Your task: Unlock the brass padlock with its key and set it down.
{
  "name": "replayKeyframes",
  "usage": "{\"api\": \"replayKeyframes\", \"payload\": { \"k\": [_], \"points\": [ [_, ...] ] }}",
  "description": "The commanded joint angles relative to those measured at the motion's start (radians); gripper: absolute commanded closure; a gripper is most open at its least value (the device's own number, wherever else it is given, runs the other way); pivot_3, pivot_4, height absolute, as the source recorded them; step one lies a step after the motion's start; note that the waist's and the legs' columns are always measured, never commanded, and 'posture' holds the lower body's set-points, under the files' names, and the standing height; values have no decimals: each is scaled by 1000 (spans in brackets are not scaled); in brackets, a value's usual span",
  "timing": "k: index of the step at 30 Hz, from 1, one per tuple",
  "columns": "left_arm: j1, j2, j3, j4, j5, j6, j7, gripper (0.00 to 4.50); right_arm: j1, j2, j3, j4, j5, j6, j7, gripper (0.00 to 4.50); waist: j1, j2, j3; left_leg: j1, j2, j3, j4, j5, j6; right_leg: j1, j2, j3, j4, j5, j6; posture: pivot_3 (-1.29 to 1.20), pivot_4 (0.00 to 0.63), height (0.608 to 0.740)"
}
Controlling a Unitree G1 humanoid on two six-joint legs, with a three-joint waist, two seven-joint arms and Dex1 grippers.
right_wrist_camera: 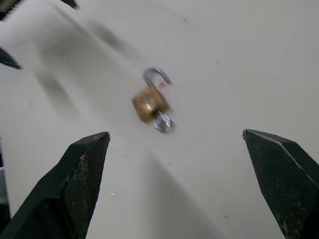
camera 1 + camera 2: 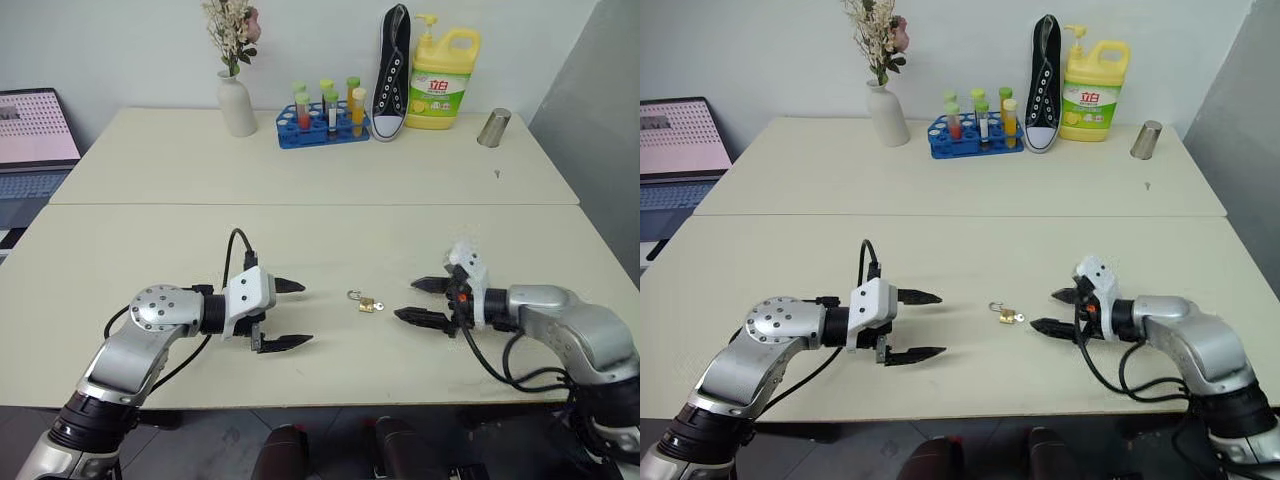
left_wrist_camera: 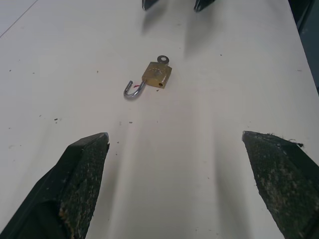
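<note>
Vase of flowers, test tube rack, sneaker, detergent bottle, metal cup sitting along table's far edge.

The brass padlock lies on the worktop, shackle swung open toward twelve o'clock, the key in its base, ahead of the right hand's spread fingers.

The cream table is carrying the brass padlock, which is lying flat on the surface between the left gripper and the right gripper, apart from both. The shackle is standing swung open. The key is protruding from the padlock base, pointing toward the right gripper. A seam is crossing the tabletop beyond both grippers.
</note>
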Motion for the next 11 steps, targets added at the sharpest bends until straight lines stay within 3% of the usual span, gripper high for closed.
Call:
{"api": "replayKeyframes", "payload": {
  "k": [1,6,11],
  "points": [
    [-26,18,22,-23,-16,-17,-28,0,40,-51,-92,-90,29,-54,47,19,3,0,0,0,0,0,0,0,0,0,0,0,0,0,0,0,150,740],
    [-60,14,10,2,-2,-53,-52,0,93,-164,-61,-109,-61,-157,116,19,8,-1,1,0,-3,2,1,0,0,1,-2,0,-1,0,0,0,150,740],
    [-75,2,-10,9,-20,-69,-94,0,90,-180,-51,-91,-102,-198,123,19,6,0,1,0,-2,2,1,0,0,1,-1,0,-1,0,0,0,150,740]
  ]
}}
